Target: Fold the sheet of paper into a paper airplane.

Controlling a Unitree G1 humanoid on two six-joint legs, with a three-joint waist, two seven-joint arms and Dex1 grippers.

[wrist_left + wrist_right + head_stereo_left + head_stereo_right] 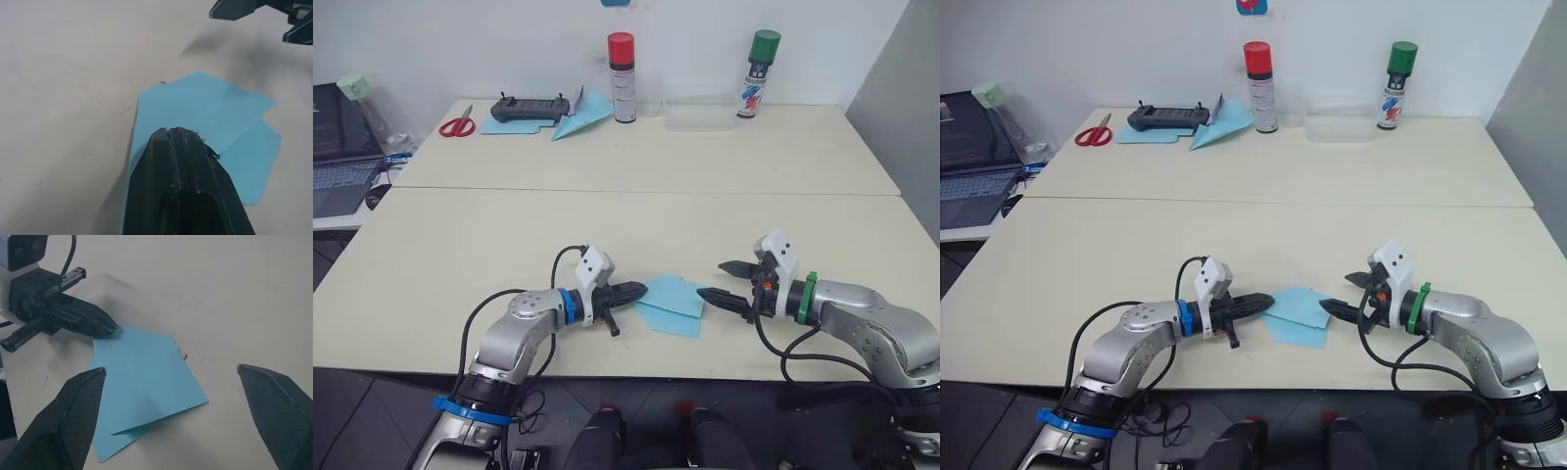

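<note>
While pinching the sheet of paper [673, 305], left gripper [641, 290] low, apparently level; right gripper [722, 282] wide apart

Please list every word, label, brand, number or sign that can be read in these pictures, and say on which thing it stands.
No text can be read.
Red-capped spray can: label print too small to read.
Green-capped spray can: coloured label marks too blurred to read.
Folded light blue sheet of paper: blank.

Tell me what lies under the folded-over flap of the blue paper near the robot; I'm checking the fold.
Under the flap of the sheet of paper a lower layer of the same sheet peeks out along its edge; the rest is covered. The shut left tool presses one edge.
</note>
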